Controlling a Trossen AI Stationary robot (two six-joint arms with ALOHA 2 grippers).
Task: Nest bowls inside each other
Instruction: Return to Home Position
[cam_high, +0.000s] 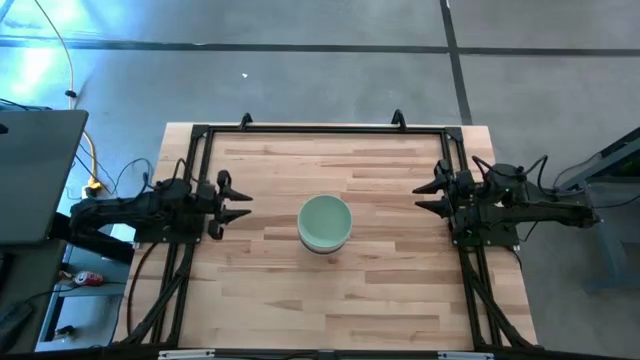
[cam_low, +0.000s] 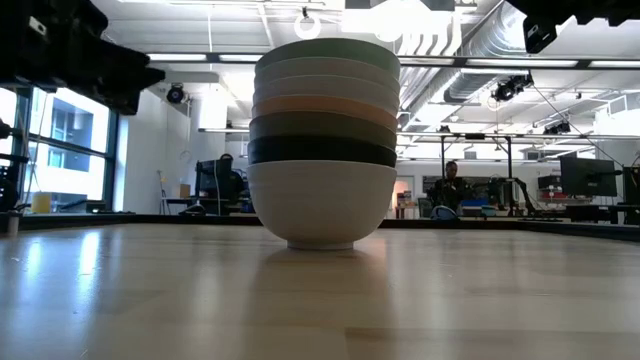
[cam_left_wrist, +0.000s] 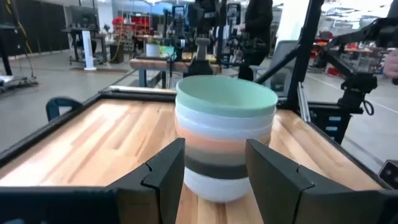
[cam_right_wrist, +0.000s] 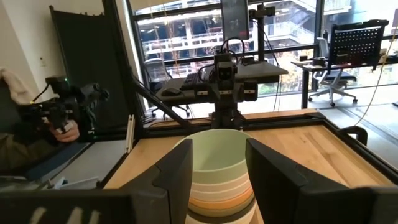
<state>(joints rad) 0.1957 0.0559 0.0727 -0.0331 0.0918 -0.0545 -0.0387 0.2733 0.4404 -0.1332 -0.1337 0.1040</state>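
Observation:
One nested stack of bowls (cam_high: 325, 222) stands on its white bottom bowl in the middle of the table. In the low view the stack (cam_low: 323, 140) reads from the bottom: white, black, olive-grey, peach-orange, two white, pale green on top. My left gripper (cam_high: 238, 199) is open at the table's left side, well away from the stack, fingers pointing toward it. My right gripper (cam_high: 430, 196) is open at the right side, likewise apart. Each wrist view shows the stack (cam_left_wrist: 225, 134) (cam_right_wrist: 219, 171) beyond that arm's own spread fingers.
A black frame (cam_high: 320, 129) runs along the table's far edge and down both sides. Bare wood (cam_high: 330, 300) lies all around the stack. People sit at desks (cam_low: 452, 190) in the room behind; a person's hand holding a device (cam_right_wrist: 59, 121) shows beyond the table.

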